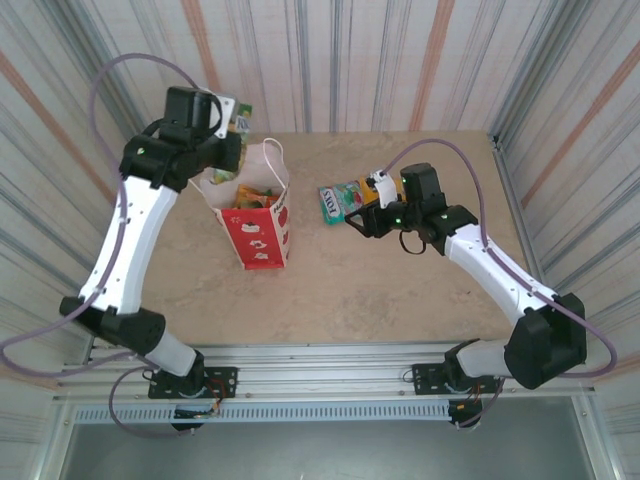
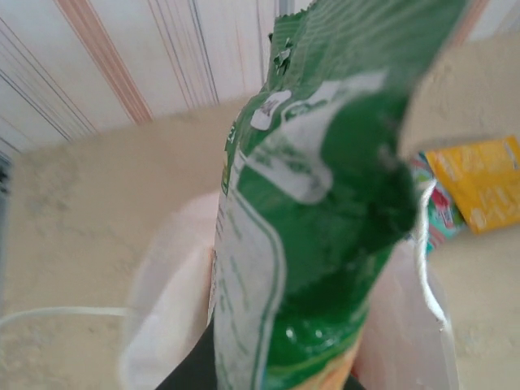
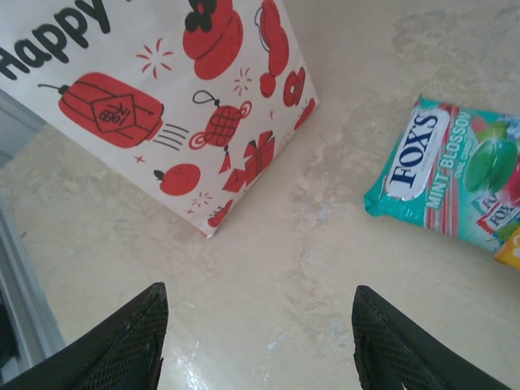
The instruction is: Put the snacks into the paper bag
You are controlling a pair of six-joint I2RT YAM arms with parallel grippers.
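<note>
The beige marbled tabletop (image 1: 400,290) is carrying the bag and the loose packets. The white paper gift bag with red lantern prints, a red lower band and cord handles (image 1: 258,235) is standing upright on the left-centre of the table, its mouth facing up and open. Orange and yellow shiny packets (image 1: 255,197) are lying inside it, visible through the mouth.

The left gripper (image 1: 232,138) is hanging over the far edge of the bag mouth. It is clamping a green shiny packet (image 2: 325,203), which is pointing up and away from the bag.

The right gripper (image 3: 260,341) is hovering well above bare table to the right of the bag. Its jaws are standing well apart and gripping nothing.

A teal-green "FOX'S" mint packet (image 3: 431,175) is lying flat on the table, right of the bag and apart from it. A small yellow packet (image 2: 479,183) is lying just beside it, on its right.
</note>
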